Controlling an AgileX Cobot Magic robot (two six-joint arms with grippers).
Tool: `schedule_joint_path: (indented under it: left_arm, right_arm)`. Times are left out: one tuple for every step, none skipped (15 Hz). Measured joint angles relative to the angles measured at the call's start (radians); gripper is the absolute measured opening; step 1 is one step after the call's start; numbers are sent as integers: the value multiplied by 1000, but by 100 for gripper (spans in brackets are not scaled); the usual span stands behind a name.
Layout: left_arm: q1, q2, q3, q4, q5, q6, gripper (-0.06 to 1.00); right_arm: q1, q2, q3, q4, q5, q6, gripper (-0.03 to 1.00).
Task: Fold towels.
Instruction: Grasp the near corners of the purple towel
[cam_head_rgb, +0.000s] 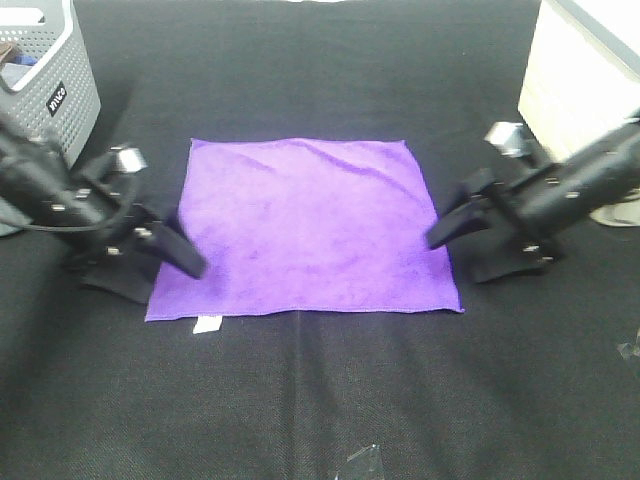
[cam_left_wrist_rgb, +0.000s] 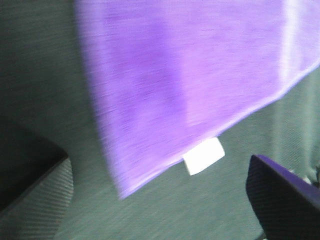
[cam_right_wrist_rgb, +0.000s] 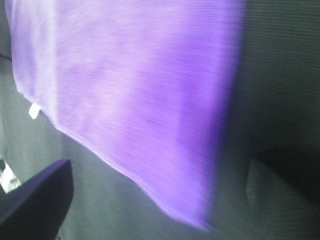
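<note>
Black-fingered, the left gripper (cam_head_rgb: 172, 276) stands wide open and empty at the near-left side of the purple towel (cam_head_rgb: 305, 225). Blur makes it hard to say whether a fingertip touches the cloth. The right gripper (cam_head_rgb: 455, 256) is also spread wide and holds nothing, just beside the towel's right edge. The towel lies flat and unfolded on the black table cover (cam_head_rgb: 320, 410), its white tag (cam_head_rgb: 207, 323) at the near-left corner, with a grey basket (cam_head_rgb: 50, 90) well apart.

Judged from this, the corner grasp is still to come. Each gripper should slide one finger under the hem close to a near corner and pinch. Both should then lift together and carry evenly, so the edges meet square.
</note>
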Motion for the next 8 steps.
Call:
schedule_joint_path:
  left_arm:
    - [-36,17,-25,-10,4,-19,84]
    - [-63,33,-51,-14,7,-47,83]
    - [-84,45,-76,-15,9,-74,81]
    - [-99,56,-93,-15,11,-97,78]
    - [-107,61,-100,-18,9,-111,76]
    - [-113,65,-103,-20,6,-117,73]
    - [-114,66,-103,-22,6,-117,72]
    - [-113,66,-103,-22,5,-117,71]
  right_arm:
    - [46,11,-4,24,-8,0,87]
    - [87,24,-16,37,-9,0,84]
    - [127,39,-31,44,-9,0,82]
    - [154,50,-46,49,-9,0,78]
    - [172,55,-53,51,-14,0,75]
    - [179,55,-56,50,-21,0,73]
    - [179,56,-56,48,-24,1,71]
    - [179,58,-57,39,-26,1,68]
